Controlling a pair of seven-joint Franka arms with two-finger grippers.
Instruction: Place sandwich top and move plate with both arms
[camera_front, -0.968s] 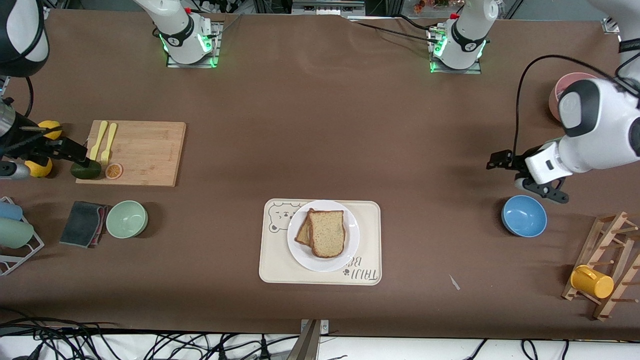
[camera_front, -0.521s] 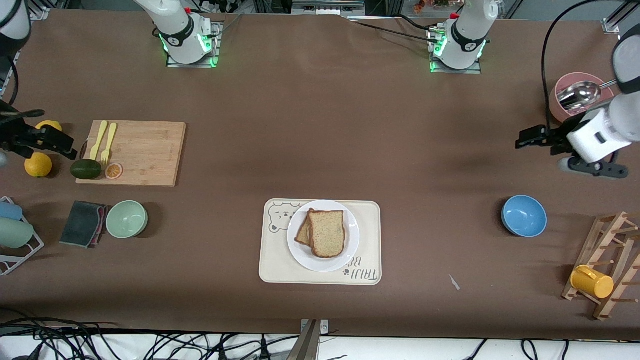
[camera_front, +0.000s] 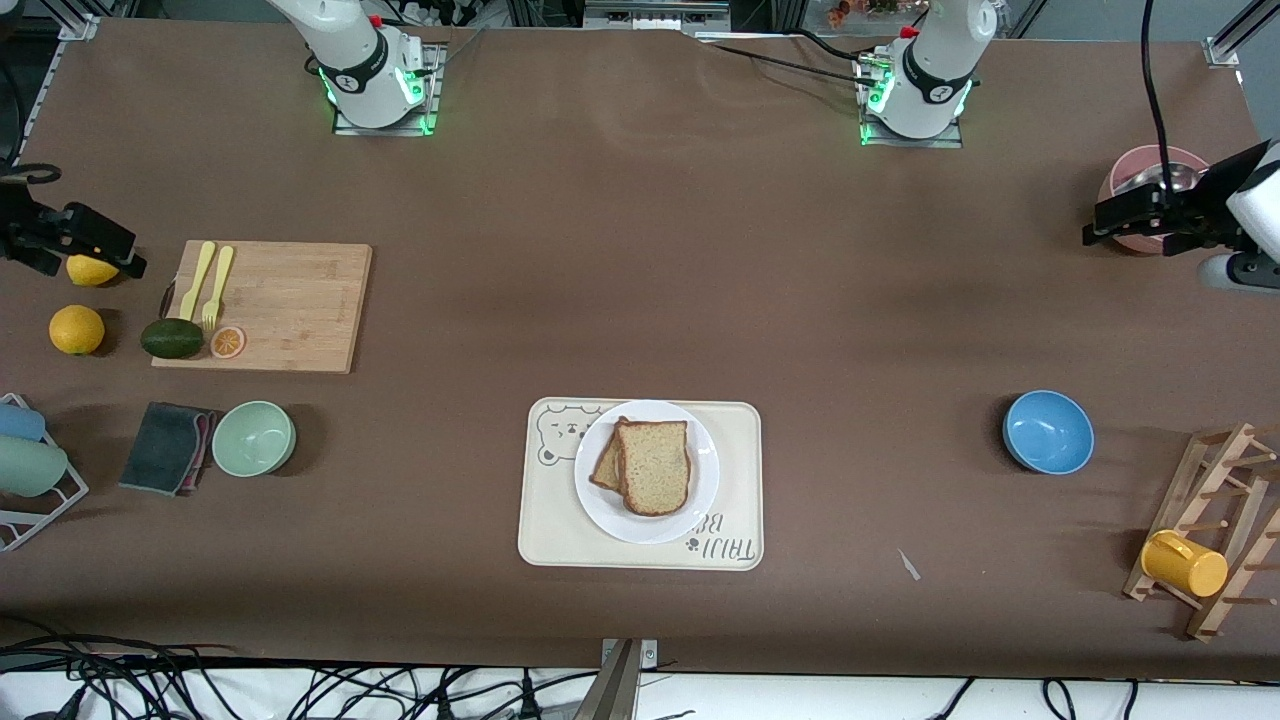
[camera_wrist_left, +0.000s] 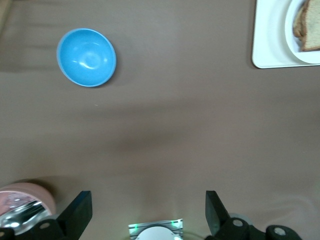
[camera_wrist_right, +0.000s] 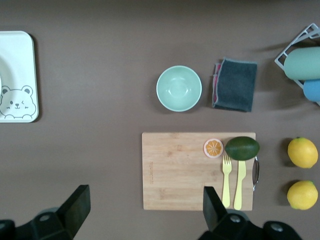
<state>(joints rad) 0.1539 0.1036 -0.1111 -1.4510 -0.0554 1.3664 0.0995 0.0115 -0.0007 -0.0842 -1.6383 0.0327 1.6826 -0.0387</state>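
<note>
The sandwich top (camera_front: 655, 466) lies on another bread slice (camera_front: 604, 466) on the white plate (camera_front: 703, 470), which sits on a cream bear-printed tray (camera_front: 545, 525). A corner of the plate (camera_wrist_left: 294, 35) and of the bread (camera_wrist_left: 309, 25) shows in the left wrist view. My left gripper (camera_front: 1125, 213) is open and empty over the pink bowl (camera_front: 1120, 180) at the left arm's end; it also shows in the left wrist view (camera_wrist_left: 148, 214). My right gripper (camera_front: 95, 243) is open and empty over a lemon (camera_front: 88, 270) at the right arm's end; it also shows in the right wrist view (camera_wrist_right: 145, 207).
A blue bowl (camera_front: 1048, 432) and a wooden rack (camera_front: 1215, 520) with a yellow mug (camera_front: 1183, 564) stand toward the left arm's end. A cutting board (camera_front: 290, 305) with cutlery, an avocado (camera_front: 171, 338), a green bowl (camera_front: 253, 438) and a dark cloth (camera_front: 165, 447) lie toward the right arm's end.
Both arms pulled away from the middle toward their ends of the table. The left gripper went from beside the blue bowl to over the pink bowl; the right gripper left the avocado.
</note>
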